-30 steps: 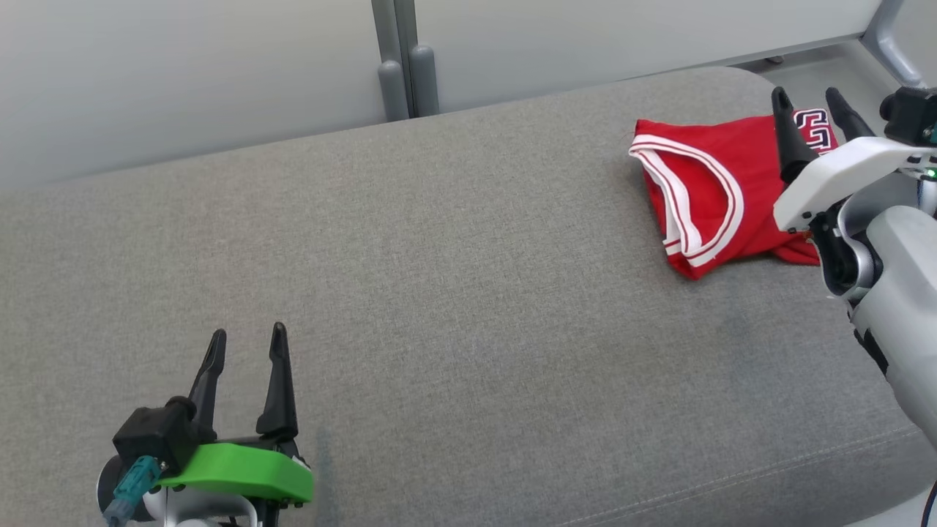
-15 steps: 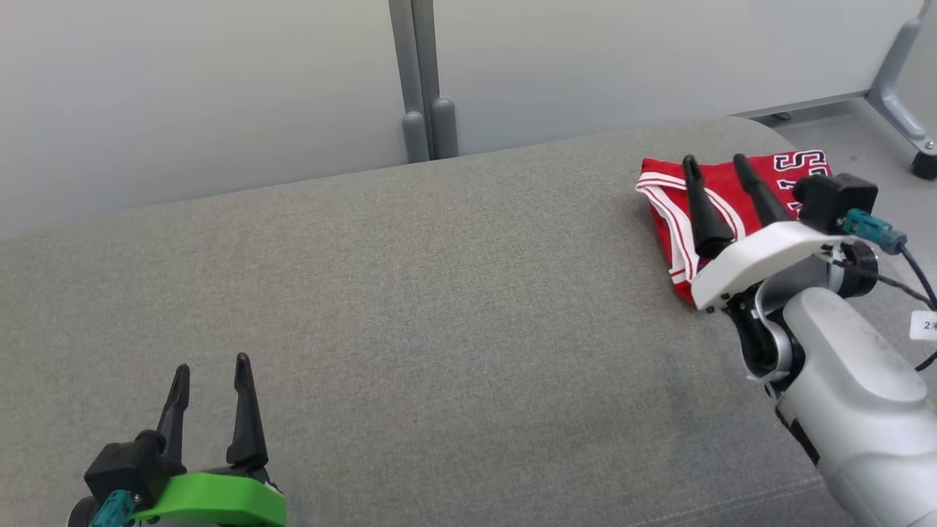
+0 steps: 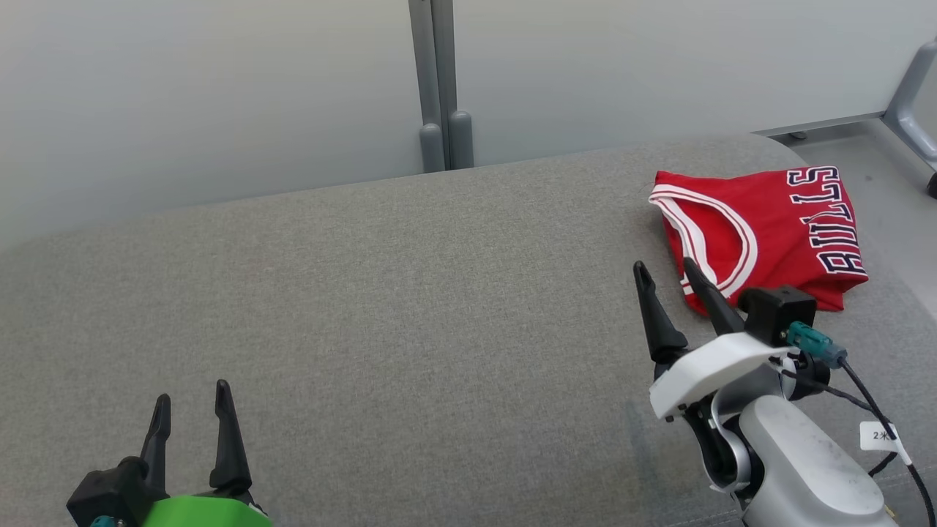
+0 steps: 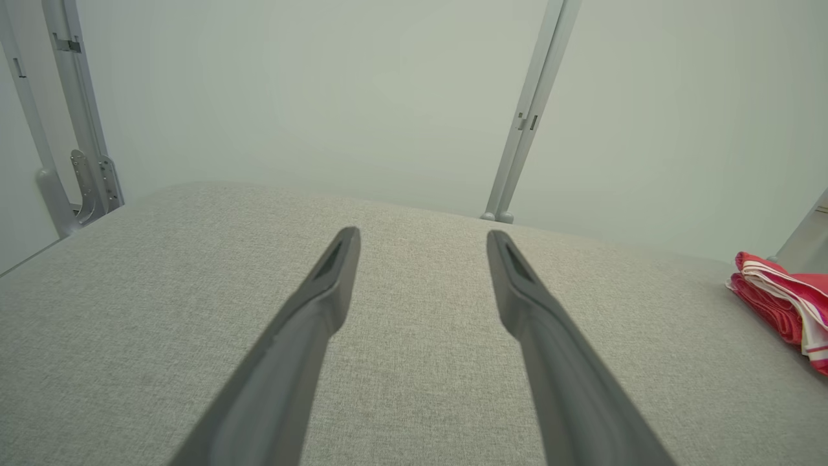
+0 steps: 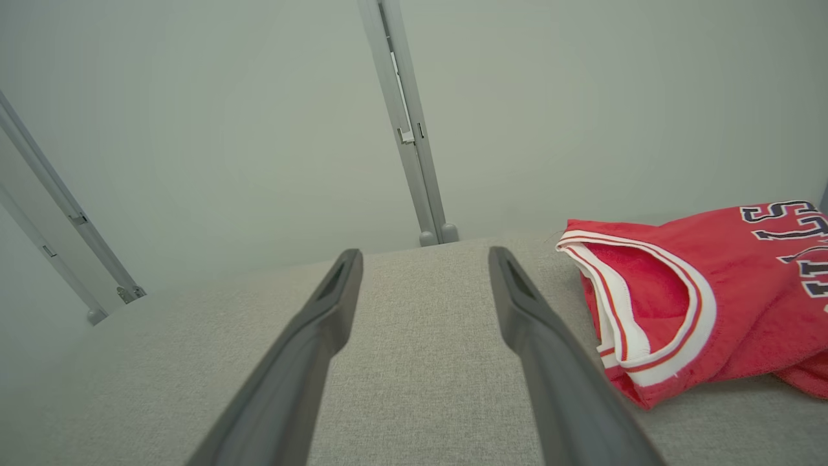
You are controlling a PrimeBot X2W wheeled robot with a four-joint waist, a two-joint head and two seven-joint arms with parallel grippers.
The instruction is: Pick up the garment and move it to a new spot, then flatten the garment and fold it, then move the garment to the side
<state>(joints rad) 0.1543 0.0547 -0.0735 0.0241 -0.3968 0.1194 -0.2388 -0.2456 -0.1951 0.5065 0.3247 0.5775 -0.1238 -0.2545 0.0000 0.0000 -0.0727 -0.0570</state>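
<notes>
Garment [image 3: 776, 227] folded at cushion's [image 3: 439, 293] far right corner; withdraw your wide-open, empty right gripper [image 3: 665, 265] without snagging it.

Pale panels [image 3: 183, 88] and a grey post [image 3: 433, 73] stand behind the fabric counter [image 3: 366, 307]. Grey floor [image 3: 900, 190] lies at its right.

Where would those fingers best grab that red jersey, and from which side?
Probably the white-trimmed left edge of the red jersey, approached from the robot's left, where the open right gripper sits: the folded layers stack there, raised off the grey cushion.
</notes>
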